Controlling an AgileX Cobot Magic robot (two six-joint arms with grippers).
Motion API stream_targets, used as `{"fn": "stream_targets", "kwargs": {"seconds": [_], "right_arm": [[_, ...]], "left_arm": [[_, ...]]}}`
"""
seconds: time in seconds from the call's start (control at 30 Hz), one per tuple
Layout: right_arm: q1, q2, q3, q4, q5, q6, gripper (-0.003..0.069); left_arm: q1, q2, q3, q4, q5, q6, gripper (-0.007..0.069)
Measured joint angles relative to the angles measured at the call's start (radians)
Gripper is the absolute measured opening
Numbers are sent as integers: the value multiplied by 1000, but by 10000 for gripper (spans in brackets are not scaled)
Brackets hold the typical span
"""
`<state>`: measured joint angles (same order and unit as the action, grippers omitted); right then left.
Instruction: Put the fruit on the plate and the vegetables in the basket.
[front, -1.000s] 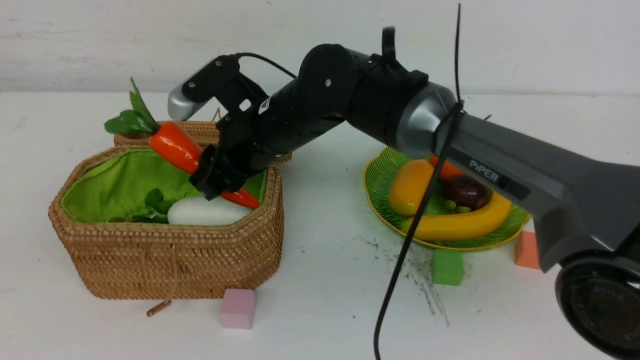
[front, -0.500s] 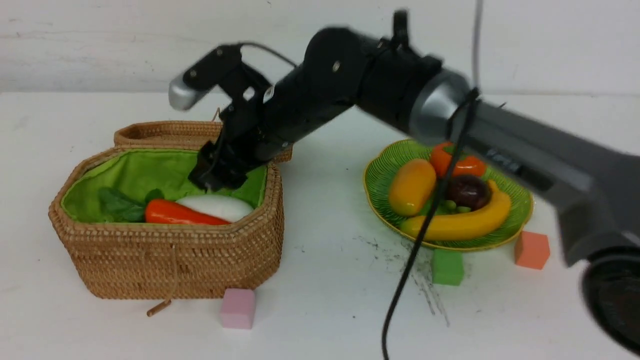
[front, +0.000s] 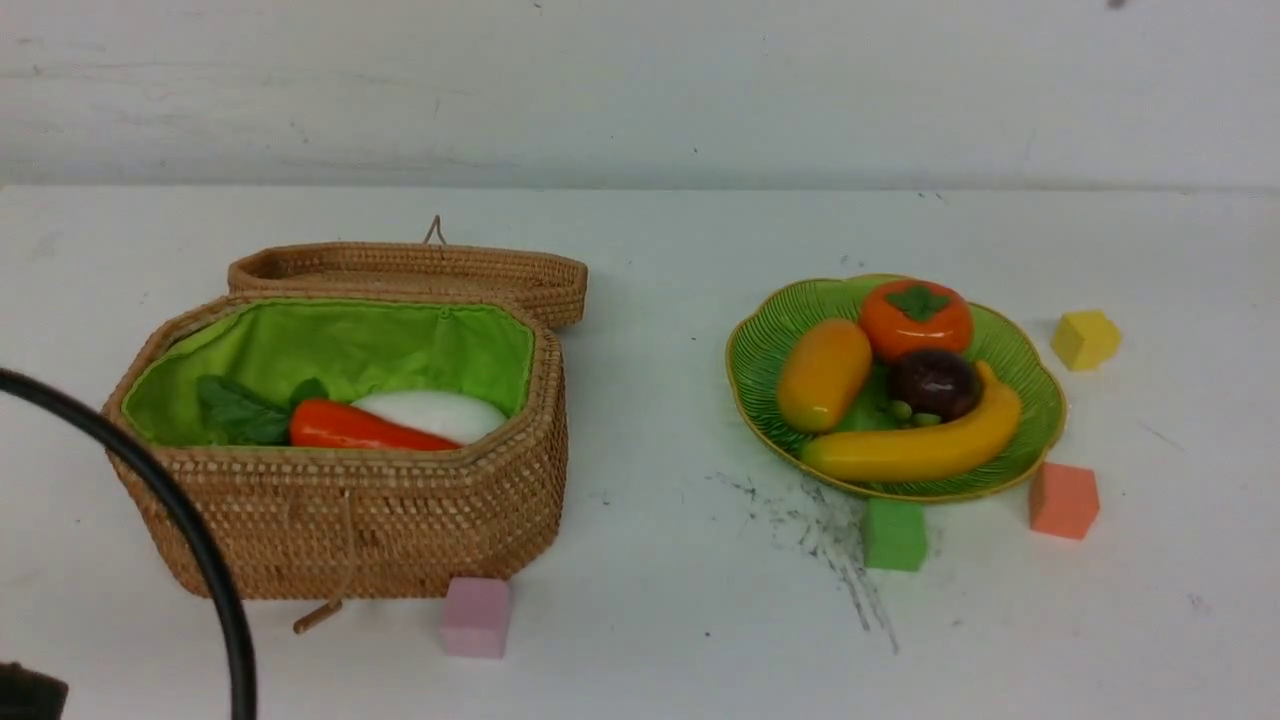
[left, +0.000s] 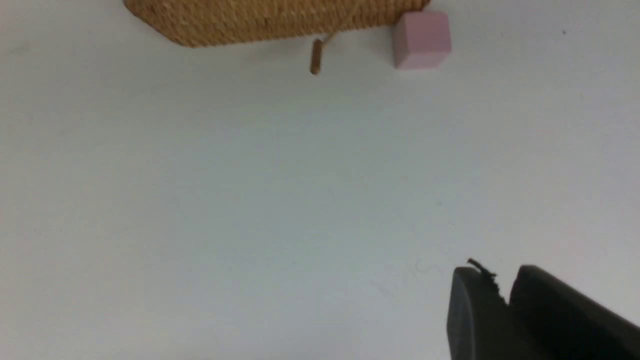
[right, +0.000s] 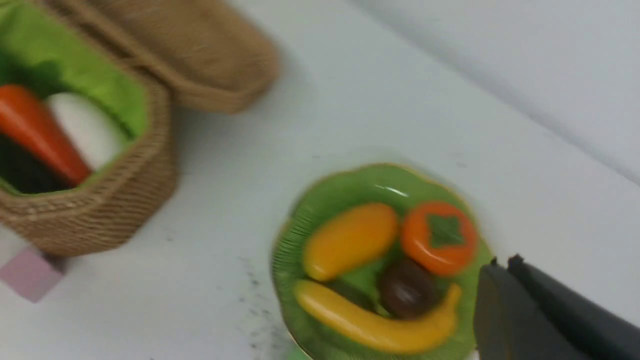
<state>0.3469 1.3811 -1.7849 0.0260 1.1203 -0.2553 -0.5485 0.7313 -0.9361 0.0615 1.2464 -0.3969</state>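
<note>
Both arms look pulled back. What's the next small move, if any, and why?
Probably none beyond parking both arms. The plate holds the persimmon, mango, mangosteen and banana; the basket holds the carrot and radish, with something dark beside them, likely the eggplant. Only foam cubes remain on the table.

A robot test bench in a lab: a bare white table (front: 650, 620) (scuffed with dark marks) against a plain white wall (front: 640, 90), with toy food and foam cubes (front: 893, 534) as props.
</note>
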Motion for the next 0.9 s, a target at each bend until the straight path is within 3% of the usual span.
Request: {"fn": "stream_targets", "kwargs": {"seconds": [0.1, 0.33, 0.43, 0.7, 0.9], "right_arm": [[-45, -263, 332, -3, -113, 62, -8], [-61, -874, 1189, 31, -657, 348, -8], [-61, -1010, 1378, 30, -719, 416, -8], [-61, -1169, 1474, -6, -744, 436, -8], [-61, -1181, 1478, -37, -745, 440, -8]], "left_arm": [[0, -6, 11, -61, 0, 17, -13], [0, -141, 41, -84, 0, -8, -13], [0, -197, 42, -61, -20, -44, -13], [0, -287, 45, -30, -70, -195, -13], [0, -288, 45, -36, -73, -217, -13]]}}
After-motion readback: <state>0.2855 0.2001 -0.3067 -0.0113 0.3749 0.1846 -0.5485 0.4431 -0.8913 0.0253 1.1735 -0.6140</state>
